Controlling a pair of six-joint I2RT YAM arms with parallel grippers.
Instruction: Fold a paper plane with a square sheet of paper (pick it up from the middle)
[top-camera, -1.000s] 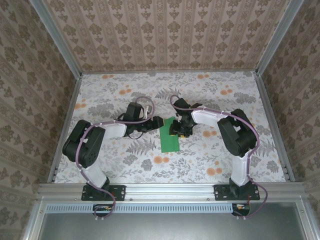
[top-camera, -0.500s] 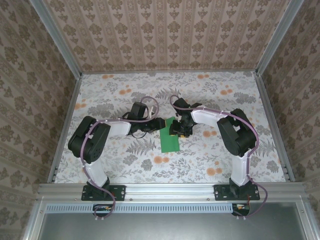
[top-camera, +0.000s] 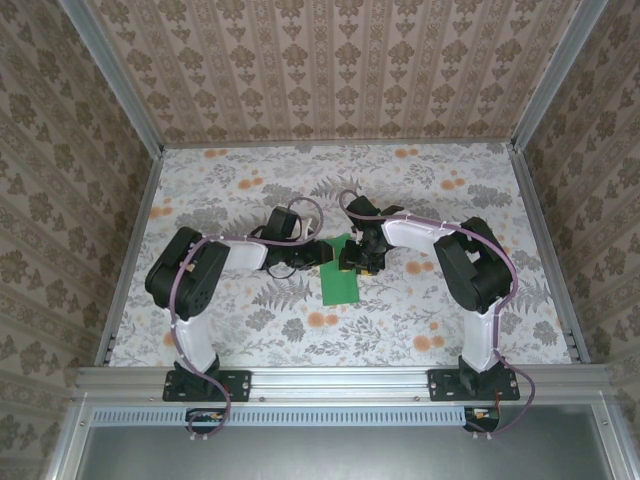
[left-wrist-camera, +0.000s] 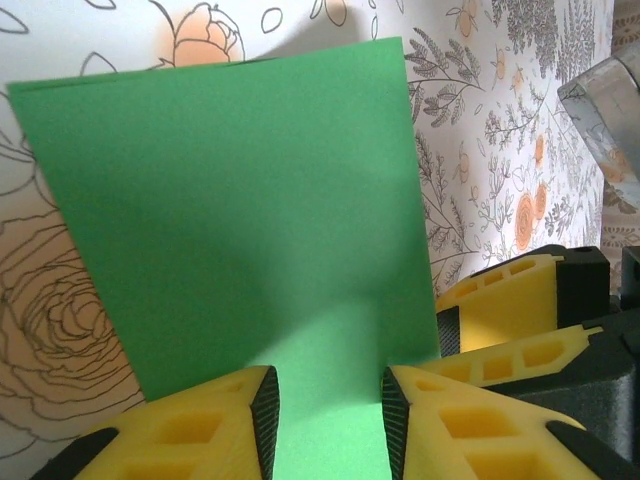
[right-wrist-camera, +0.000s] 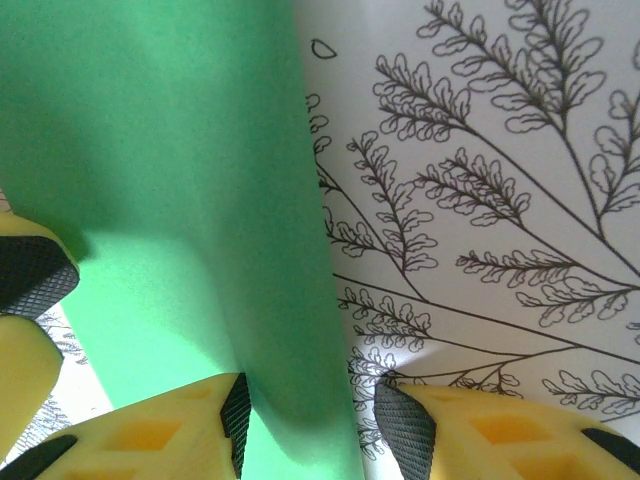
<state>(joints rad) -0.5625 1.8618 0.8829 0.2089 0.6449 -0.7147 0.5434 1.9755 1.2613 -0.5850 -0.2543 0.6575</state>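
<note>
Left wrist: paper (left-wrist-camera: 230, 200) near edge cut off; left gripper (left-wrist-camera: 330, 400), right gripper (right-wrist-camera: 318, 415) part-open.

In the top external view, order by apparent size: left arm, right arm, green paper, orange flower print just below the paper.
Largest: left arm and right arm, which look alike, so unranked.
Then: green paper.
Smallest: orange flower print.

Square sheet of paper (left-wrist-camera: 240, 200): thin green paper, smooth, matt, no shine. Left tool (left-wrist-camera: 325, 400), right tool (right-wrist-camera: 305, 410): hard yellow plastic, dull; pads (right-wrist-camera: 405, 425) black, rough, criss-cross bumps. Arms (top-camera: 415, 230): black and white plastic, glossy. Surface (top-camera: 390, 300): smooth white cover, printed flowers, matt. Rail (top-camera: 340, 380) at near edge: grey metal, bit shiny.
</note>
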